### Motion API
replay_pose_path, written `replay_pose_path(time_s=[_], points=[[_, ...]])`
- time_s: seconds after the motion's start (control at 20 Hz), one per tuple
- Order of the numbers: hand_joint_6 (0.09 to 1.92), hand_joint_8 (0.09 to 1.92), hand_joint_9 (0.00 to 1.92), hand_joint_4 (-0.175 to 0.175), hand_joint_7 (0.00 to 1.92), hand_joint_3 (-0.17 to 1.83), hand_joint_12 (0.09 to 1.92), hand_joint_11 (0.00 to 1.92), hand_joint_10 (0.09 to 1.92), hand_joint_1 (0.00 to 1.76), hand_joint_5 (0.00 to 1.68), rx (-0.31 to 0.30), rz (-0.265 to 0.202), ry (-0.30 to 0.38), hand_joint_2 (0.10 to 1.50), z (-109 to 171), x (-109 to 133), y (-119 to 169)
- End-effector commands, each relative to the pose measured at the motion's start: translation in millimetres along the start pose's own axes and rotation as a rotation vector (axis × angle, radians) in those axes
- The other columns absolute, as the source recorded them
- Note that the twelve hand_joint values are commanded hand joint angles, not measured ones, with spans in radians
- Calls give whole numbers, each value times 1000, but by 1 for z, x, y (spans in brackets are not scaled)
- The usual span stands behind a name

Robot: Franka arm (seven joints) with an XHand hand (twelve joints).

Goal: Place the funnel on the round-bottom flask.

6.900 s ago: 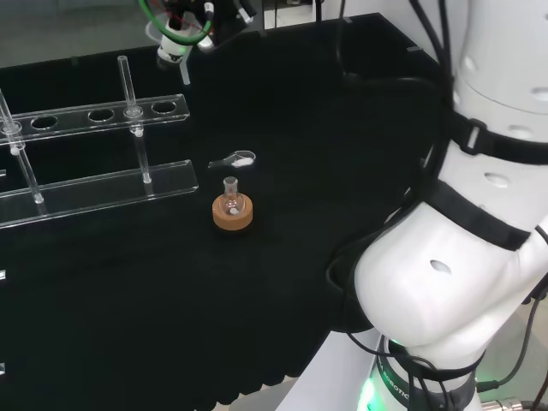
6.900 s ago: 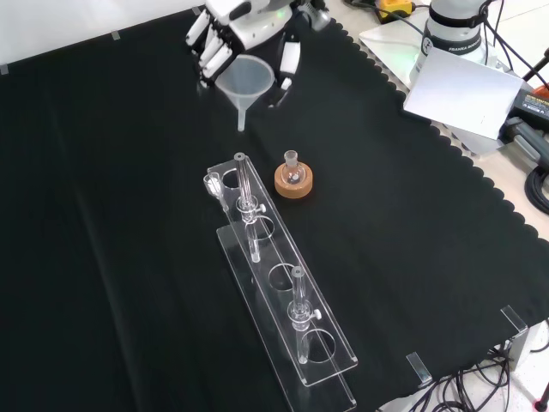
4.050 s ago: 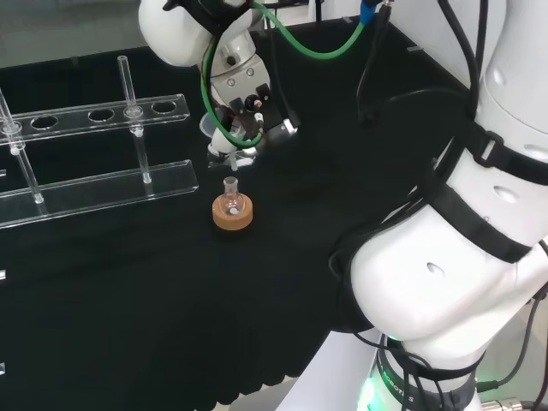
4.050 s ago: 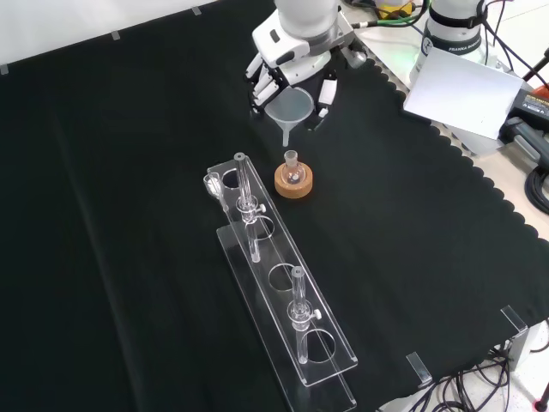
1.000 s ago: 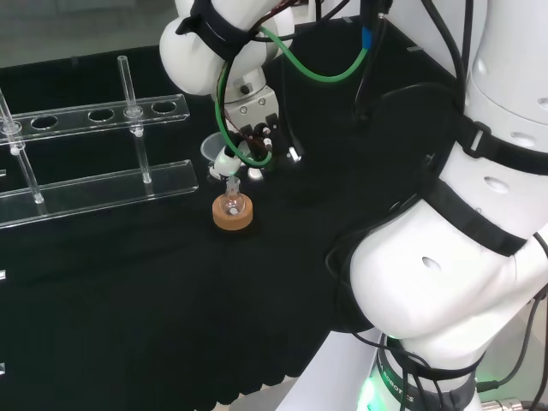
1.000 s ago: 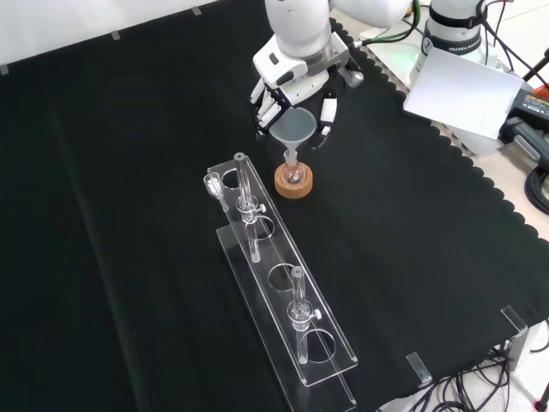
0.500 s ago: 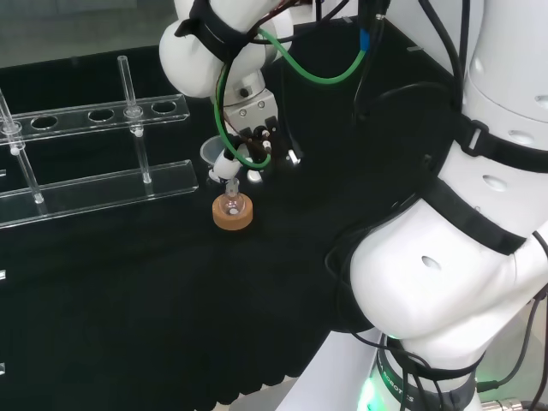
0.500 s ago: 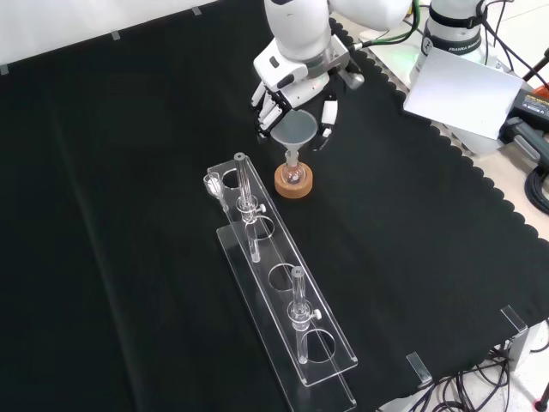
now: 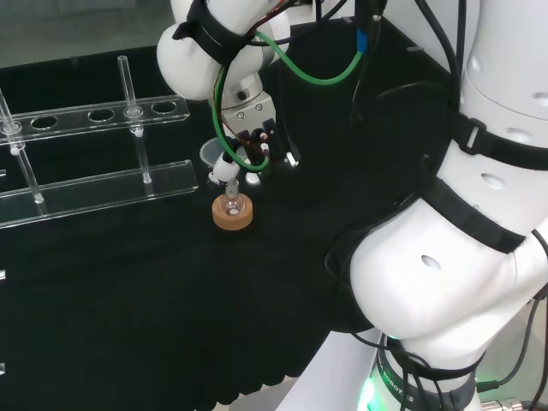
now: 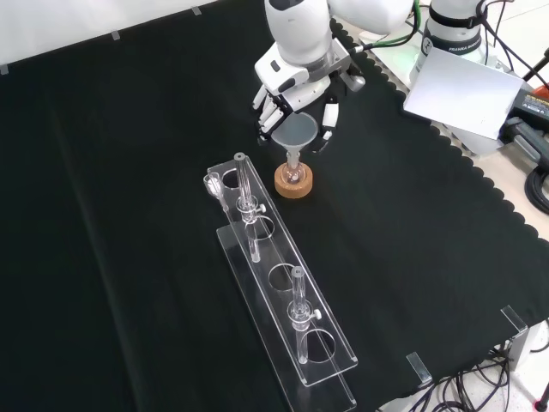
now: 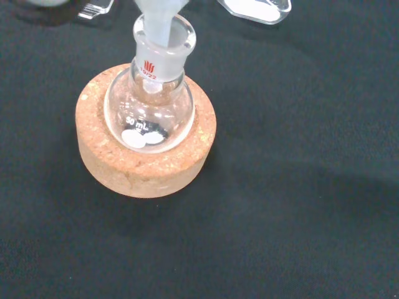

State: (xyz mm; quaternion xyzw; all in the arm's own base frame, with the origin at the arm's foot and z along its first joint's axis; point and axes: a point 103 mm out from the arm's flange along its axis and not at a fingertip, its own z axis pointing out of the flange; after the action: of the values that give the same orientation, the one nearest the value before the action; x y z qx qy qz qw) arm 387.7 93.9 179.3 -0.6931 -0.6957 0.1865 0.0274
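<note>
I have the hand (image 10: 296,90) over the middle of the table (image 10: 129,172), its fingers (image 10: 328,116) curled round the rim of the clear funnel (image 10: 294,135), which it holds upright. In the front view the funnel's cone sits just above the round-bottom flask (image 10: 293,174), and its stem runs straight down to the flask's mouth. From the wrist view I can see the stem (image 11: 156,18) already inside the neck of the flask (image 11: 149,109), its tip reaching into the top of the bulb. The flask stands upright in its cork ring (image 11: 146,165), with a few small white pieces lying at the bottom of the bulb.

In the head view the hand (image 9: 244,141) is just behind the cork ring (image 9: 233,216), with the funnel's rim (image 9: 211,152) showing to its left. The clear test tube rack (image 10: 283,296) stands just beside the cork ring in the front view, nearer the camera and running towards the lower right, with a few glass tubes upright in it. A small clear scoop (image 11: 255,9) with white powder lies on the cloth near the flask.
</note>
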Motion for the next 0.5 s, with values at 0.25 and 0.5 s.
replay_pose_path(time_s=[0.25, 0.5], points=[[634, 774, 925, -59, 559, 529, 1236, 653, 514, 706, 392, 7, -1, 9, 721, 2, 0, 1], [612, 782, 908, -59, 548, 529, 1242, 646, 532, 701, 392, 11, -9, 14, 719, 9, 0, 1]])
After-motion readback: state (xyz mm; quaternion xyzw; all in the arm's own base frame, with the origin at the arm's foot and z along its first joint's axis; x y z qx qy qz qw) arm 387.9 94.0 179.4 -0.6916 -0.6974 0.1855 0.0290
